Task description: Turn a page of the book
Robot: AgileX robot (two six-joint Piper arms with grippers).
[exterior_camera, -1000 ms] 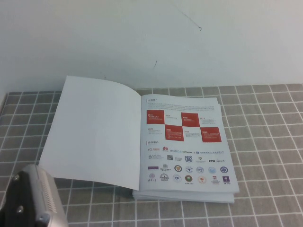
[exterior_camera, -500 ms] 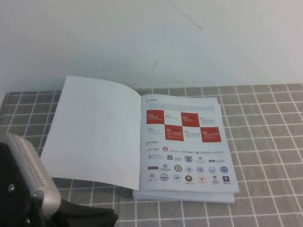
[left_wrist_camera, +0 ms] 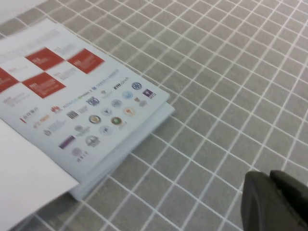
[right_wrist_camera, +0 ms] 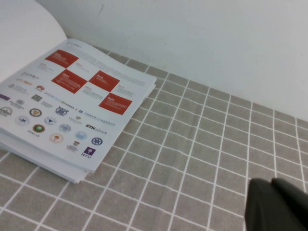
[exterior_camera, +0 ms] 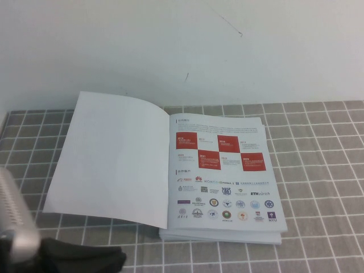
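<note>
The book (exterior_camera: 222,170) lies open on the grey checked cloth, showing the inside page with red squares and logos. The page (exterior_camera: 111,159), its cover leaf, is turned over to the left, plain white side up and slightly bowed. My left gripper (left_wrist_camera: 269,177) is shut and empty, above the cloth near the book's front corner. Its arm (exterior_camera: 14,227) shows at the bottom left of the high view. My right gripper (right_wrist_camera: 269,183) is shut and empty over the cloth to the right of the book (right_wrist_camera: 72,101), and is out of the high view.
The grey cloth (exterior_camera: 318,170) with white grid lines covers the table. A white wall (exterior_camera: 182,45) rises right behind the book. Open cloth lies to the right of and in front of the book.
My left arm has drawn back toward the bottom left corner of the high view. The white page has not moved.
</note>
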